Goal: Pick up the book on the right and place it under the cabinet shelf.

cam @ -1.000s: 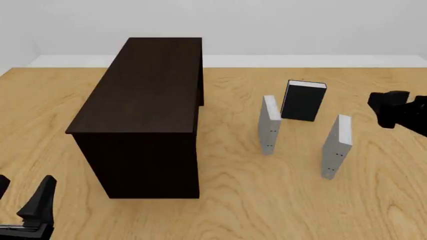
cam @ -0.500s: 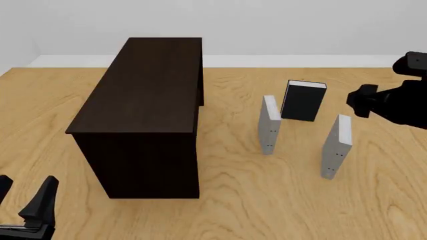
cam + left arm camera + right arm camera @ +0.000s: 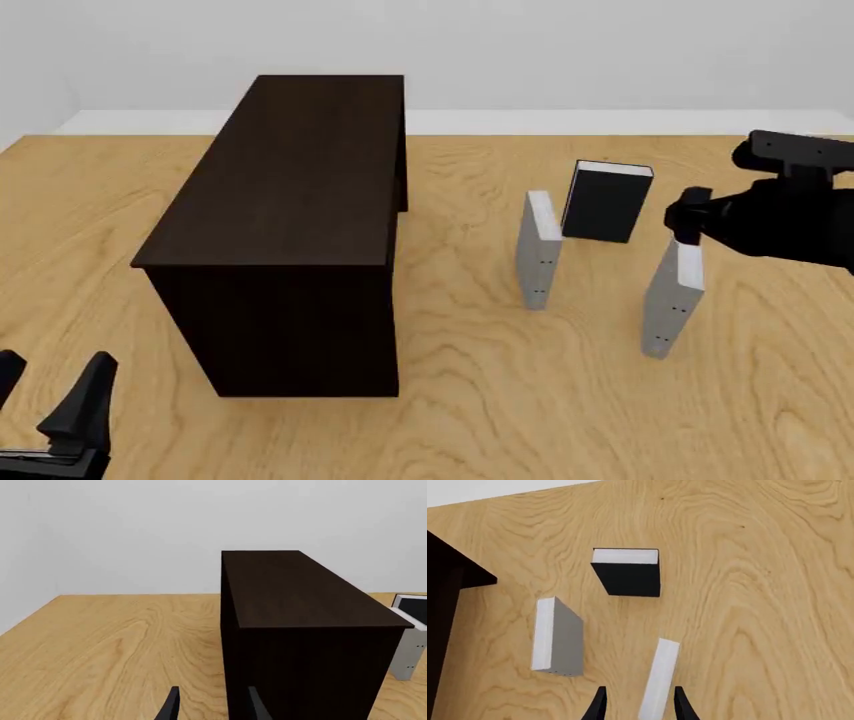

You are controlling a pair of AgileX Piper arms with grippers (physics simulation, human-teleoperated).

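Note:
The book on the right (image 3: 670, 295) is a thin pale grey-white hardback standing upright on the table, dotted spine toward the camera. In the right wrist view the book (image 3: 660, 677) lies between my two fingertips. My right gripper (image 3: 686, 222) is open and hovers just over the book's top edge; the gripper (image 3: 638, 706) is not touching it. The dark brown cabinet (image 3: 287, 220) stands at the left of the table. It also fills the right half of the left wrist view (image 3: 300, 630). My left gripper (image 3: 47, 398) is open and empty at the table's near left corner, and it also shows in its own wrist view (image 3: 213, 710).
A look-alike grey book (image 3: 538, 250) stands left of the target and shows in the right wrist view (image 3: 557, 637). A black book with white page edges (image 3: 607, 200) stands behind both and shows there too (image 3: 627, 572). Bare wooden table (image 3: 507, 400) lies between cabinet and books.
My right arm has moved left from the table's right edge and now sits over the top of the right book. The left arm and all books have not moved.

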